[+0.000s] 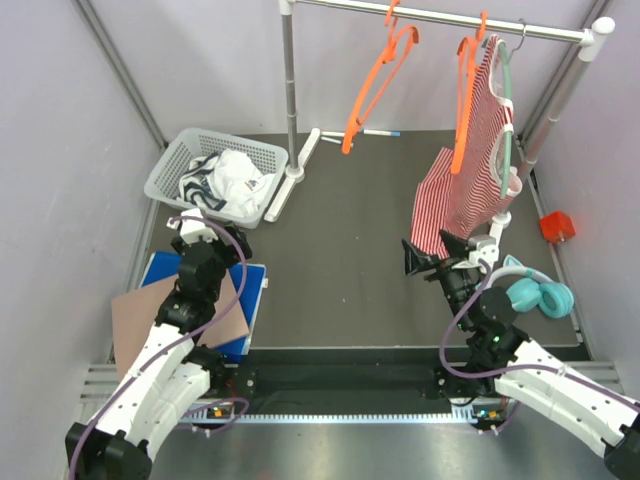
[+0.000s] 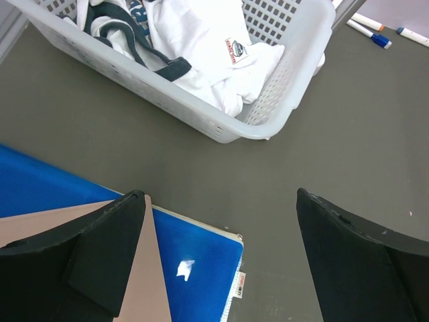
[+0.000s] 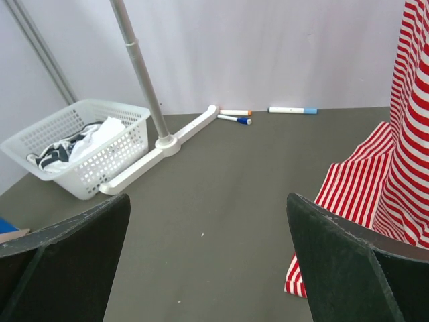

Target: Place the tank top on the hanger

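- Left wrist view gives some writing: a small red-and-blue label (image 2: pixel 236 51) sewn on the tank top (image 2: pixel 201 47), its words too small to read.
- A strip of tiny print runs along the edge of the blue folder (image 2: pixel 194 261), also unreadable. A sheet of brown card (image 2: pixel 40 221) lies on top of the folder.
- The top's dark print (image 2: pixel 137 10) shows pale letters, but they are cut off and folded, so I can't make them out.
- The tank top lies crumpled in the white basket (image 2: pixel 288 87) at the far left of the table.
- The left gripper (image 2: pixel 220 201) is spread wide with nothing between its fingers. It hangs over bare table, just short of the basket and beside the folder's corner.
- The right gripper (image 3: pixel 208 201) is just as wide apart and holds nothing. It points across the table, with the striped top (image 3: pixel 402 154) to its right, and doesn't touch it.
- The hanger (image 1: pixel 375 85) dangles bare and tilted from the rail (image 1: pixel 440 18). A second orange hanger (image 1: pixel 465 110) hangs further right.
- That second one sits just beside the green hanger (image 1: pixel 508 110), which carries the striped top.
- Markers (image 3: pixel 234 115) lie by the rack's foot.
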`<state>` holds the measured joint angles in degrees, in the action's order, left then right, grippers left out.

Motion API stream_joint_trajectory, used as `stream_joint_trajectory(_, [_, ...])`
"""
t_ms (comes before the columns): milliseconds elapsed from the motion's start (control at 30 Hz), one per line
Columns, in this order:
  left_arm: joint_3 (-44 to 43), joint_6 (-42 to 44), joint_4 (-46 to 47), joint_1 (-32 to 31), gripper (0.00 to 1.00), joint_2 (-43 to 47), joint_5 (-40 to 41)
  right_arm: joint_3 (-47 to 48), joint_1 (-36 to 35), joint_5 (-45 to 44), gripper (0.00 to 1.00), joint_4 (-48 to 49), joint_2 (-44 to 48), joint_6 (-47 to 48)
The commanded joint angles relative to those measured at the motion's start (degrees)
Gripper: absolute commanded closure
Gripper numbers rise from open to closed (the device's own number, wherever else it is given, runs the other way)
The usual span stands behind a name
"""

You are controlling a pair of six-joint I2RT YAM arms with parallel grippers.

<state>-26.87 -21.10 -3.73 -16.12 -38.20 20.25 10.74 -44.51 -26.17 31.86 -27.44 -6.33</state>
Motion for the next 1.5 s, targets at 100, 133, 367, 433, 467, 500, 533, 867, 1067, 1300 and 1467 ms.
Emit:
stream_joint_trajectory(100, [-4.76, 1.94, 5.37, -0.14, 0.01, -5.47, -2.14, 2.08, -0.49, -0.46, 0.0, 1.54, -4.98, -2.28])
stream_joint_trajectory(133, [-5.46, 3.16, 6.27, -0.14, 0.01, -6.7, -3.19, 2.26, -0.49, -0.11, 0.0, 1.72, -5.6, -2.72])
stream_joint_trajectory(367, [-22.68, 6.6, 3.99, 2.92, 0.01, -26.12, 0.32, 2.88, -0.49, 3.23, 0.0, 1.72, -8.77, -4.22])
stream_joint_trajectory(433, [-27.33, 4.6, 4.43, 8.09, 0.01, -31.49, -4.94, 2.62, -0.49, 3.15, 0.0, 1.63, -8.42, -4.57])
stream_joint_trajectory(467, [-29.18, 4.14, 4.95, 9.25, 0.01, -33.33, -5.57, 2.53, -0.49, 3.23, 0.0, 1.72, -8.42, -4.57])
stream_joint_trajectory(500, [-30.85, 4.49, 5.65, 10.22, 0.01, -37.26, -4.79, 2.44, -0.49, 3.06, 0.0, 1.72, -8.33, -4.48])
stream_joint_trajectory(533, [-35.57, 5.1, 5.05, 10.4, 0.01, -39.74, -4.35, 2.44, -0.49, 3.06, 0.0, 1.63, -8.42, -4.4])
stream_joint_trajectory(867, [-54.6, 10.03, -1.38, 11.72, 0.07, -67.88, -4.42, 2.44, -0.49, 0.69, 0.0, 1.54, -9.56, -4.57])
stream_joint_trajectory(1067, [-59.96, 9.33, -2.78, 12.16, 0.14, -76.58, -4.96, 2.53, -0.49, 0.69, 0.0, 1.72, -10.44, -4.66])
stream_joint_trajectory(1300, [-59.08, 10.29, -0.49, 12.69, 0.7, -77.29, -3.83, 2.27, -0.49, 0.69, 0.0, 1.54, -10.53, -5.01])
stream_joint_trajectory(1467, [-55.76, 10.73, 1.96, 12.69, 1.0, -70.38, -0.48, 2.79, -0.58, 0.69, 0.0, 0.58, -10.35, -4.92])
